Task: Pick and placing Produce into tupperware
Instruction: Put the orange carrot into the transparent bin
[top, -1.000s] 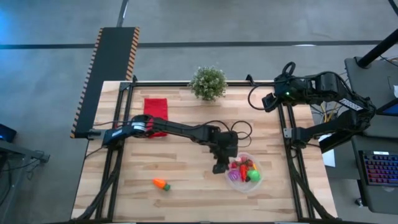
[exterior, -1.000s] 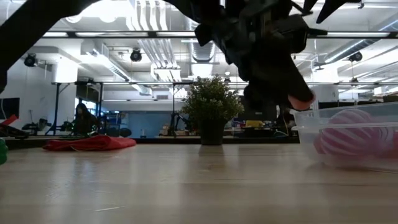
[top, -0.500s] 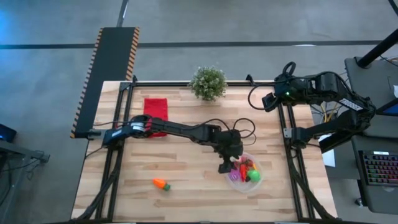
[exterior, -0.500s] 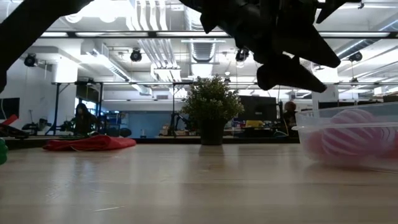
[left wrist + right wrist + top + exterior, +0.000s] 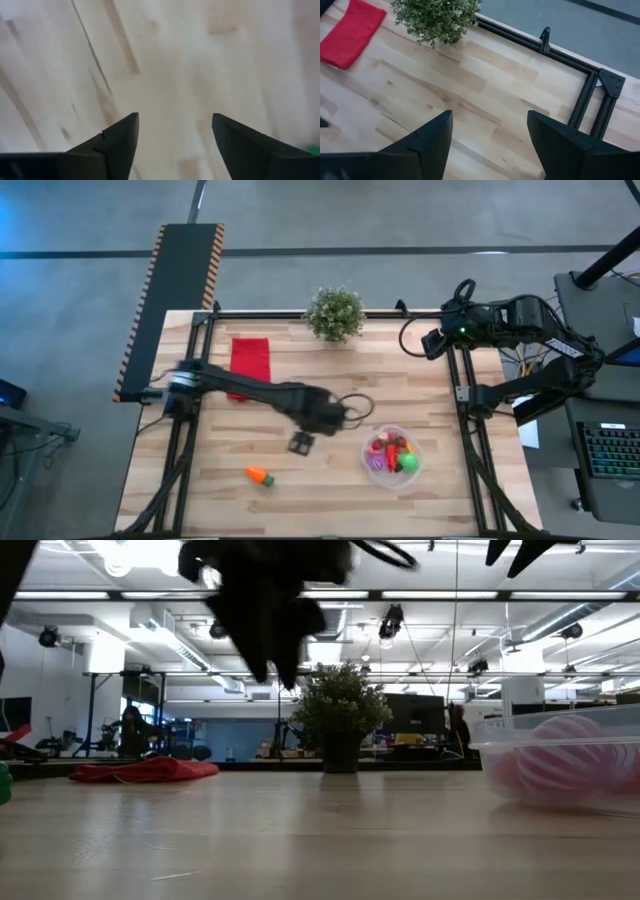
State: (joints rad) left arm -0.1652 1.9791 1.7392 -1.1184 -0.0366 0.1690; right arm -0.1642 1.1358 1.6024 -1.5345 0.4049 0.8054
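Note:
The clear round tupperware [image 5: 392, 455] stands on the table right of centre with several produce pieces in it: red, pink, purple and green. In the low view its wall [image 5: 570, 765] shows a pink striped piece behind it. One orange carrot with a green top [image 5: 260, 476] lies on the table near the front edge. My left gripper [image 5: 300, 443] hangs open above bare wood between carrot and tupperware; its wrist view shows nothing between its fingers [image 5: 175, 117]. My right gripper [image 5: 490, 114] waits open over the table's far right corner.
A green potted plant [image 5: 335, 312] stands at the far edge, and a red folded cloth [image 5: 250, 363] lies at the far left. A black frame rail [image 5: 585, 100] borders the right side. Bare wood lies between the cloth, the carrot and the tupperware.
My left gripper held a small red piece over the tupperware, opened and let it go there. It has then swung quickly toward the table's left edge, away from the tupperware, and now hangs over bare wood near the carrot.

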